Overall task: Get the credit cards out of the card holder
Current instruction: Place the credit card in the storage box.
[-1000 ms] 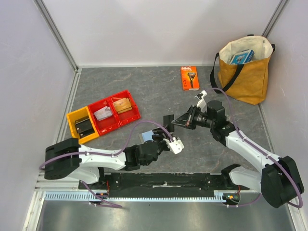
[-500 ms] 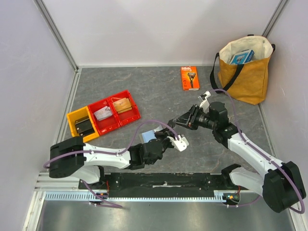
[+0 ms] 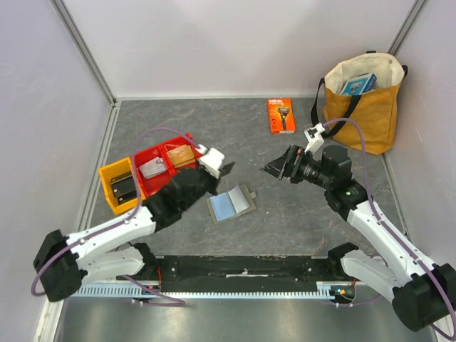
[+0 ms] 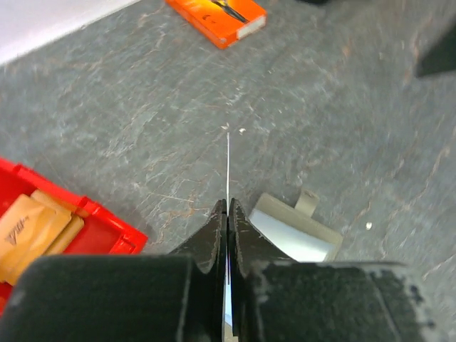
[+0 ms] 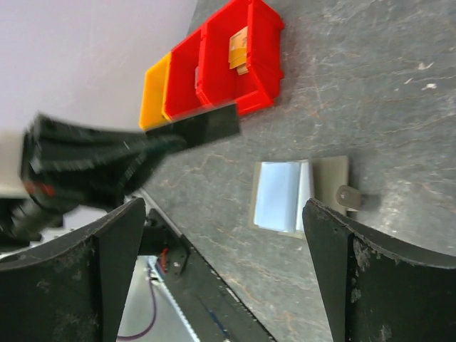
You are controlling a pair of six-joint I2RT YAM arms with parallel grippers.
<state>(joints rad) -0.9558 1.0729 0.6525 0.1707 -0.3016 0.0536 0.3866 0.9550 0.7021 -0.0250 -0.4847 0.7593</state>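
Already one card is out; the rest is unclear.
Left tool (image 4: 227,214) is clamped on a dark card (image 5: 206,125), up-left of the holder (image 3: 229,204), which lies open on the desk (image 3: 178,121). Right tool (image 3: 275,168), fingers apart and empty, hangs up-right of it. I cannot tell whether another card remains inside.

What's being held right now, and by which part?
The left gripper pinches the black credit card by one end, the rest sticking out past its fingertips. The right gripper is open, holding nothing.
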